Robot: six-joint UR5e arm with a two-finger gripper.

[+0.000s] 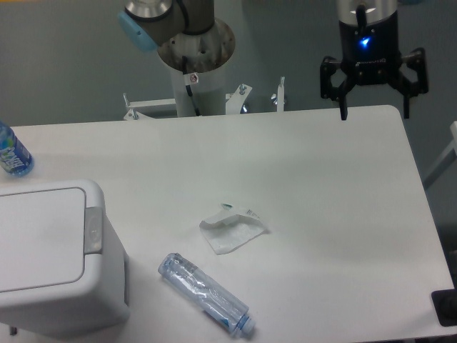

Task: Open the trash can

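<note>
I see the gripper [374, 111] at the upper right of the frame, over the table's [321, 186] far edge, its fingers spread wide and holding nothing. The trash can [50, 261] sits at the lower left, lid flat and closed. A clear bottle [206, 294] lies at bottom centre, a crumpled wrapper [233, 230] just above it. Another bottle [12, 152] shows at the left edge.

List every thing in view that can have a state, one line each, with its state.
trash can: lid shut, standing upright at the table's near left corner.
gripper: fingers spread open, holding nothing, above the table's far edge.
clear bottle: lying on its side, cap on.
blue-labelled bottle: at the left edge, partly cut off.
plastic wrapper: crumpled, lying flat.
</note>
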